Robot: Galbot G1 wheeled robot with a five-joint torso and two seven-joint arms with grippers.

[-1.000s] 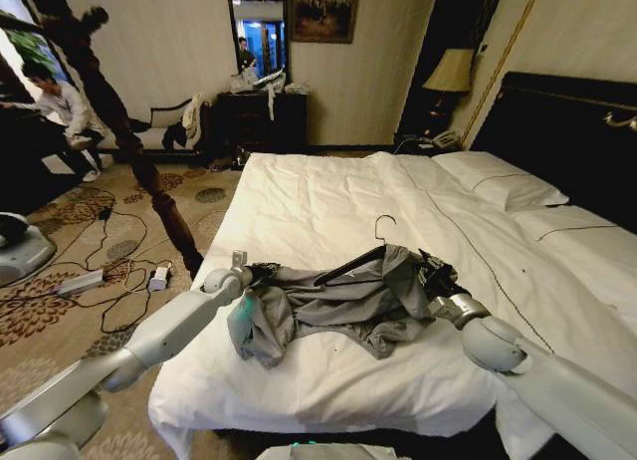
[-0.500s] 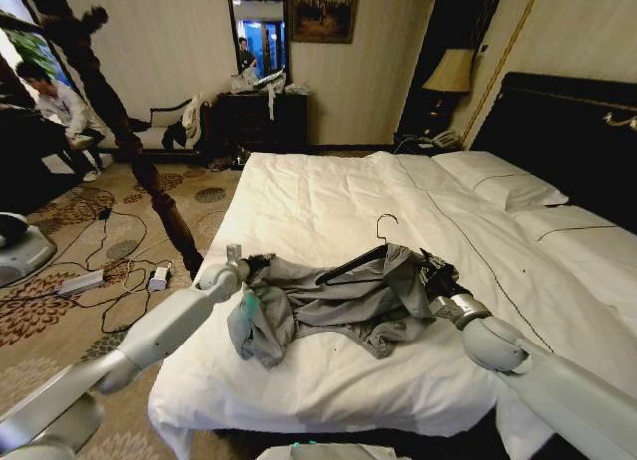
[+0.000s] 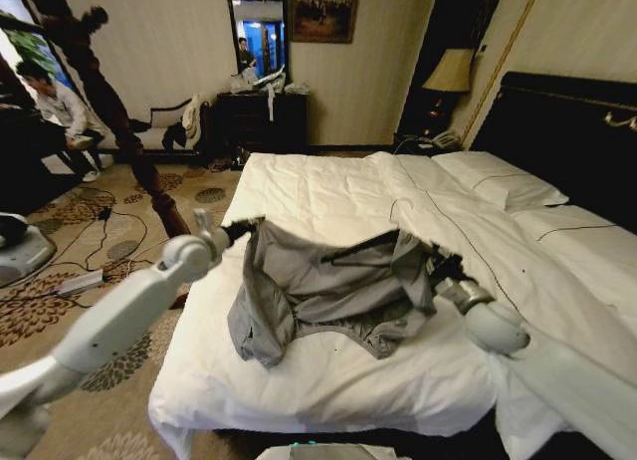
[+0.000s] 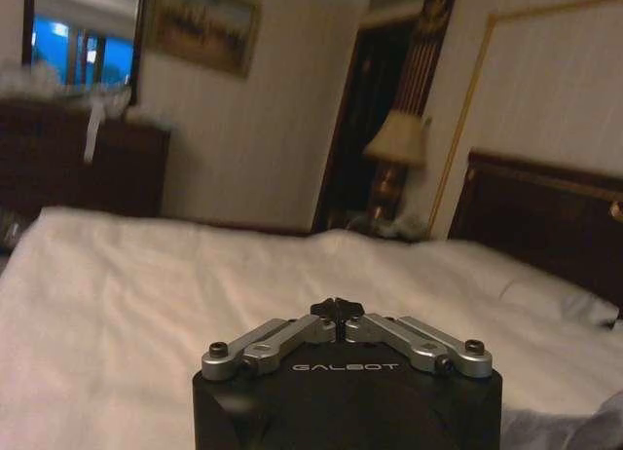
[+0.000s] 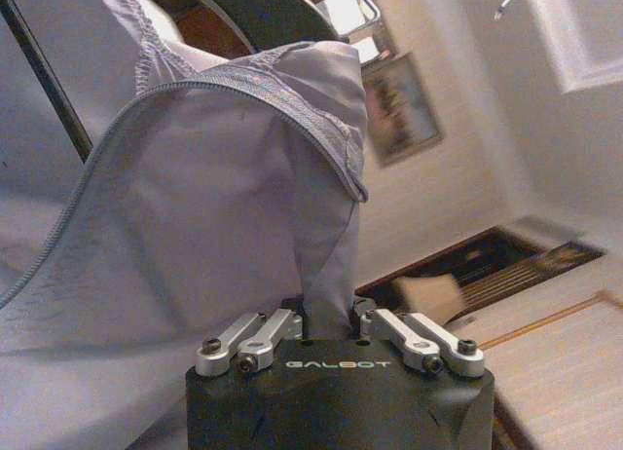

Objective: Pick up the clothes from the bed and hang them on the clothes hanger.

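Your 2 claws, left gripper (image 3: 239,227) pressed together and right gripper (image 3: 438,271) pinching fabric, stretch the grey shirt (image 3: 318,286) crosswise above the bed (image 3: 328,191), the hanger (image 3: 363,253) lying along that span.

The head camera looks down from a long side of the bed (image 3: 328,196) toward the far wall. The left wrist camera skims low across it toward the headboard (image 4: 545,221). The right wrist camera, seemingly tilted upward, presses close against the shirt (image 5: 195,226).

Clothes hanger (image 3: 360,253): mostly hidden inside shirt (image 3: 328,291), hook visible. Right gripper (image 3: 435,266): fingertips buried in fabric. Bed (image 3: 328,196): cut off at 3 o'clock.
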